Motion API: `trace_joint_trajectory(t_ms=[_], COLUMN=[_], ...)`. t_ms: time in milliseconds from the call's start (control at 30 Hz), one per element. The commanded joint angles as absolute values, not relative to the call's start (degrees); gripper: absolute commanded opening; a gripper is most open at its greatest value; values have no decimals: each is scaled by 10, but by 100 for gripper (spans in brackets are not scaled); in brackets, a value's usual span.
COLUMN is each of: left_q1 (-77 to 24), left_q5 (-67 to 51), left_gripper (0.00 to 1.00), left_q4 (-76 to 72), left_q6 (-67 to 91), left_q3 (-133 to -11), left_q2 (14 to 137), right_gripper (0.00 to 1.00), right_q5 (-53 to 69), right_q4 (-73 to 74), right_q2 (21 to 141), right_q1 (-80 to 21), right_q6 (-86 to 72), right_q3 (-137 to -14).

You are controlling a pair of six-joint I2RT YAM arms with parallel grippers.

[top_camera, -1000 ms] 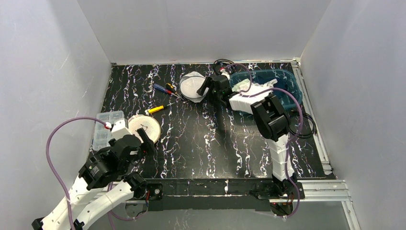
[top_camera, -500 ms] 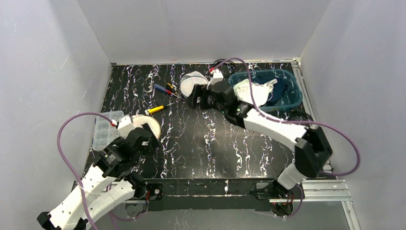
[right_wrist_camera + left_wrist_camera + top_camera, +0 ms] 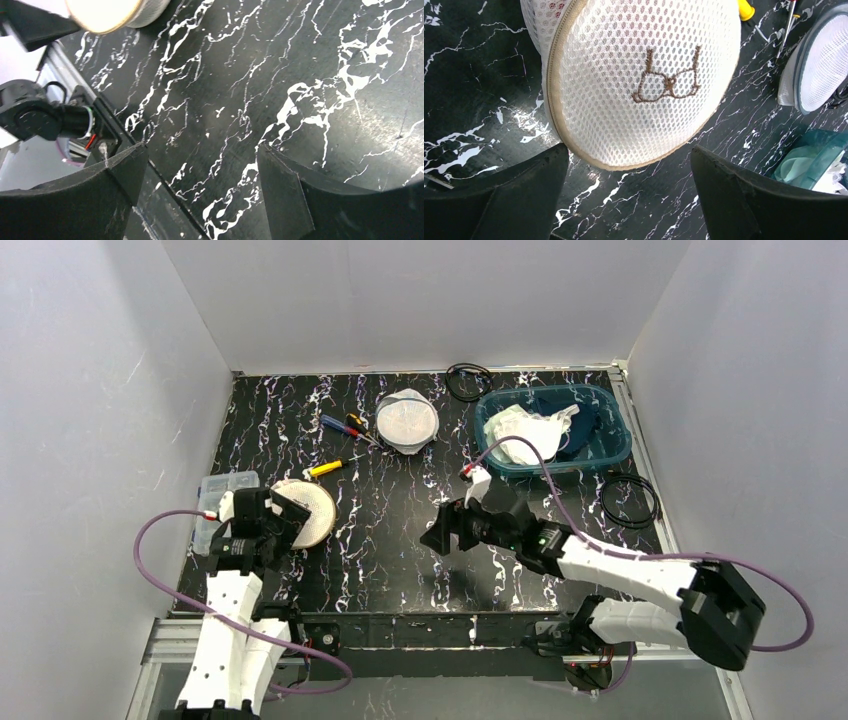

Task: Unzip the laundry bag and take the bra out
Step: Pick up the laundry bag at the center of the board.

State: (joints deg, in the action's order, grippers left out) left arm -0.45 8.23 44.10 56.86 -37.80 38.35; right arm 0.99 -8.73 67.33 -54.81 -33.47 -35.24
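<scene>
The laundry bag [image 3: 639, 80], a cream mesh dome embroidered with a bra outline, lies on the left side of the table [image 3: 370, 520], beside a clear plastic box [image 3: 210, 510]. The left gripper [image 3: 628, 152] hovers just at the bag's rim, jaws spread wide and holding nothing. The right gripper [image 3: 199, 152] hangs over bare tabletop near the centre, jaws likewise wide apart and empty, well apart from the bag.

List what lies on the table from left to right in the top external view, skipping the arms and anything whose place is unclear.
clear plastic box → cream laundry bag → round white mesh bag → teal bin
</scene>
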Motion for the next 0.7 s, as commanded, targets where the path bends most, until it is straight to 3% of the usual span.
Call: trace_joint_trajectory(t_ms=[0, 167, 267, 333, 433, 667], left_q1=[24, 24, 25, 24, 24, 24], left_q5=[31, 36, 19, 7, 9, 0], left_gripper=[89, 81, 62, 57, 61, 84], left_q4=[413, 383, 346, 338, 339, 344], left_q6=[578, 575, 566, 560, 553, 560], left_q3=[-360, -344, -333, -332, -326, -290], left_q2=[393, 426, 437, 441, 445, 426], right_gripper=[87, 87, 87, 87, 87, 88], right_q5=[6, -10, -21, -28, -33, -30], right_q4=[-108, -102, -89, -80, -68, -75], right_q2=[598, 546, 518, 496, 474, 471], right_q1=[-557, -557, -557, -556, -557, -557], right_q6=[-342, -343, -343, -341, -336, -351], right_q3=[-321, -282, -273, -271, -269, -259])
